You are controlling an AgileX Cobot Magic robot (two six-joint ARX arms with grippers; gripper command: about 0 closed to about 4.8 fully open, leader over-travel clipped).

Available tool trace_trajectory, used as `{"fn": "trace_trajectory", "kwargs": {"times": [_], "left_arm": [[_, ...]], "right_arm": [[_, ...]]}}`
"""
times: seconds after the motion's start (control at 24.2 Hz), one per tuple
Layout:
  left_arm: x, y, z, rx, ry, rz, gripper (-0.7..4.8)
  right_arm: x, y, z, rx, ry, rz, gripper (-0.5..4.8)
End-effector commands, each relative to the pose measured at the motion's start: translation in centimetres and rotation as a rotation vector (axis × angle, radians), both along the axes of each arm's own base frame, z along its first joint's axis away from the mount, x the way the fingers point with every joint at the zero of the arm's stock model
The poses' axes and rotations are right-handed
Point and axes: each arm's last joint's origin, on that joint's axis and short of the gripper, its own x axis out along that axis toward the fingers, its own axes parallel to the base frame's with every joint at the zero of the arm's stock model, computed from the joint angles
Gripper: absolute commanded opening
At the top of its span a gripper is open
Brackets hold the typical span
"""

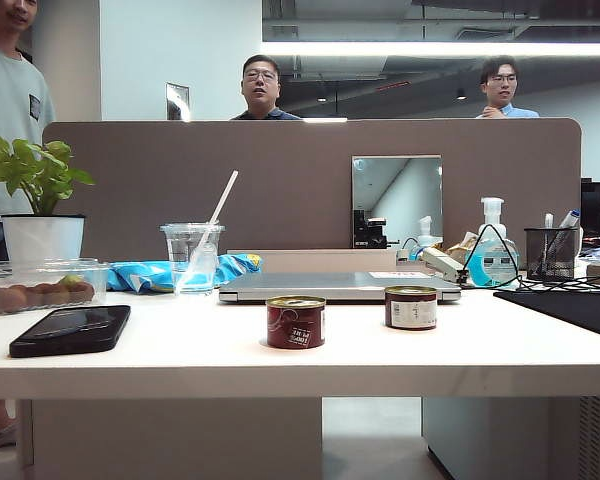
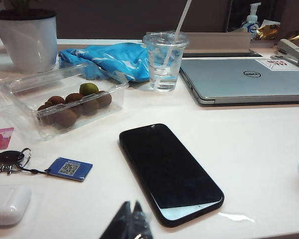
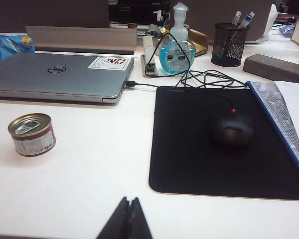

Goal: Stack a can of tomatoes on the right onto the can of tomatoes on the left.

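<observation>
Exterior view: two tomato cans apart on bench (image 1: 460, 355), left can (image 1: 295, 322), right can (image 1: 411, 307). Left claw (image 2: 130, 223) clenched near phone (image 2: 169, 172); right claw (image 3: 129, 219) clenched, holding nothing.

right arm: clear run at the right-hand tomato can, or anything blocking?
Probably yes. The right gripper is shut and back near the table edge; only bare table lies between it and the can. Laptop sits behind the can, mouse mat off to the side.
</observation>
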Motion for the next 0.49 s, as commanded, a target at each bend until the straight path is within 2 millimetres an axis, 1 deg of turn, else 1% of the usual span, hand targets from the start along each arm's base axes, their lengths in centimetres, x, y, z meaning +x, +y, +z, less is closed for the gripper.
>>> {"fn": "trace_trajectory", "kwargs": {"times": [0.04, 0.25, 0.33, 0.41, 0.45, 0.49], "left_arm": [[0.0, 0.0, 0.2, 0.006, -0.012, 0.002, -0.02], [0.0, 0.0, 0.3, 0.002, -0.013, 0.002, -0.02], [-0.1, 0.0, 0.6, 0.002, -0.026, 0.001, -0.02], [-0.8, -0.1, 3.7, 0.051, -0.129, -0.054, -0.02], [-1.8, -0.3, 6.8, 0.116, -0.24, -0.12, -0.02], [-2.4, -0.3, 8.2, 0.122, -0.285, -0.125, -0.02]], "right_arm": [[0.0, 0.0, -0.1, -0.002, -0.007, -0.002, 0.0], [0.0, 0.0, -0.1, -0.003, -0.005, -0.002, 0.0], [0.0, 0.0, -0.1, -0.002, -0.007, -0.001, -0.01], [0.0, 0.0, 0.5, 0.004, -0.032, -0.002, -0.01], [-0.2, 0.0, 1.2, 0.009, -0.05, -0.001, -0.01], [-0.2, 0.0, 1.5, 0.009, -0.059, -0.001, -0.01]]}}
